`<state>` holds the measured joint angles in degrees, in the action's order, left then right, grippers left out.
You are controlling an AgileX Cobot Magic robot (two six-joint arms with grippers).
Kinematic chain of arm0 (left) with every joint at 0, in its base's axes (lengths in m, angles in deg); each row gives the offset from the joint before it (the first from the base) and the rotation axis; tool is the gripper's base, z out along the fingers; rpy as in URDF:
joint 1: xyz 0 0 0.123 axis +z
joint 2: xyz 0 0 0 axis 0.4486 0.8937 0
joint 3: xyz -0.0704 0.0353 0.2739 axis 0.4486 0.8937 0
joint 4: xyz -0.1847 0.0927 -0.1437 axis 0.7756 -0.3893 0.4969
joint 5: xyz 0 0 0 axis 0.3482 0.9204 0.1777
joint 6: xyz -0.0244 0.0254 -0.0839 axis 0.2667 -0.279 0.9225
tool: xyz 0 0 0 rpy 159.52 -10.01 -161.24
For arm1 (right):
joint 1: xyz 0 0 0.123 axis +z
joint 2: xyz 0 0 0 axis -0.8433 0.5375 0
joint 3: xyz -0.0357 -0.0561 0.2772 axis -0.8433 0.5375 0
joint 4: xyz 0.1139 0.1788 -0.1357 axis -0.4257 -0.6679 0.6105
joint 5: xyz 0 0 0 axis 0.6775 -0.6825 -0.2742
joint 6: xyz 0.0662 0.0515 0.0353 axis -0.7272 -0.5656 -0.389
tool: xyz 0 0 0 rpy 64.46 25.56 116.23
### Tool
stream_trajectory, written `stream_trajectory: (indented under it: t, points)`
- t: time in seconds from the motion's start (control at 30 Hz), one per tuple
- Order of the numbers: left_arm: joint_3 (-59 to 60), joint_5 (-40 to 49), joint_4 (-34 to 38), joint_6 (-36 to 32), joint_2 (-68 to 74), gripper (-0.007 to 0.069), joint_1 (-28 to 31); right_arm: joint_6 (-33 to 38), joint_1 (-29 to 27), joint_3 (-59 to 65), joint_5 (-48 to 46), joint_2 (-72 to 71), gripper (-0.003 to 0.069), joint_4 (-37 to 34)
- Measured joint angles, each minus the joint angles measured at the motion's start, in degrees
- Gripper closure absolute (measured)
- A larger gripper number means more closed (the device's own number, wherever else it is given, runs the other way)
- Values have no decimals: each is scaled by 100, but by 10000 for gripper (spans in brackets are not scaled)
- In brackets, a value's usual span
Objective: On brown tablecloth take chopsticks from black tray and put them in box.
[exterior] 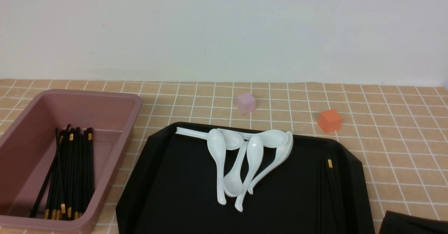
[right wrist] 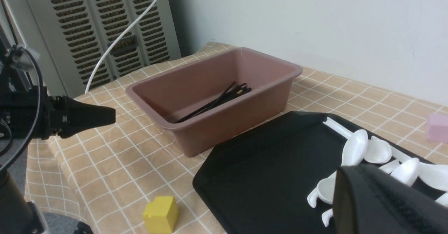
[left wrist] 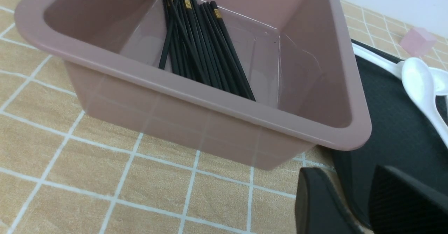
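The box stands at the left on the brown tablecloth, with several chopsticks lying in it. More chopsticks lie along the right side of the black tray, hard to make out against it apart from one gold band. My left gripper hovers open over the cloth by the box's near corner, with nothing between its fingers. My right gripper is shut and empty in the air near the tray's right side. Only a dark part of the right arm shows in the front view.
Several white spoons lie piled in the tray's middle. A pink cube and an orange cube sit behind the tray. A yellow cube is near the table's front edge. A radiator stands beyond the table's left end.
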<state>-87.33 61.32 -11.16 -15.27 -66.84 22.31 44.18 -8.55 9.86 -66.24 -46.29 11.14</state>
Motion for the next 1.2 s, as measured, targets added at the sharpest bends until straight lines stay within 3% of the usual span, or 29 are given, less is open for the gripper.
stream_trajectory:
  t: [0.13,0.2,0.53,0.7,0.83,1.2]
  points:
    - [0,0,0,0,0,386,0,0,-44,186,34,-275,643,40]
    - [0,0,0,0,0,386,0,0,-367,508,176,-602,640,101]
    - [0,0,0,0,0,386,0,0,-3167,1762,-243,-2121,634,744]
    - [0,0,0,0,0,386,0,0,-3947,1762,-1155,-2298,631,833]
    - [0,0,0,0,0,386,0,0,-4203,1749,-1722,-2299,626,839]
    - [0,0,0,0,0,386,0,5,-4219,1730,-1777,-2299,617,844]
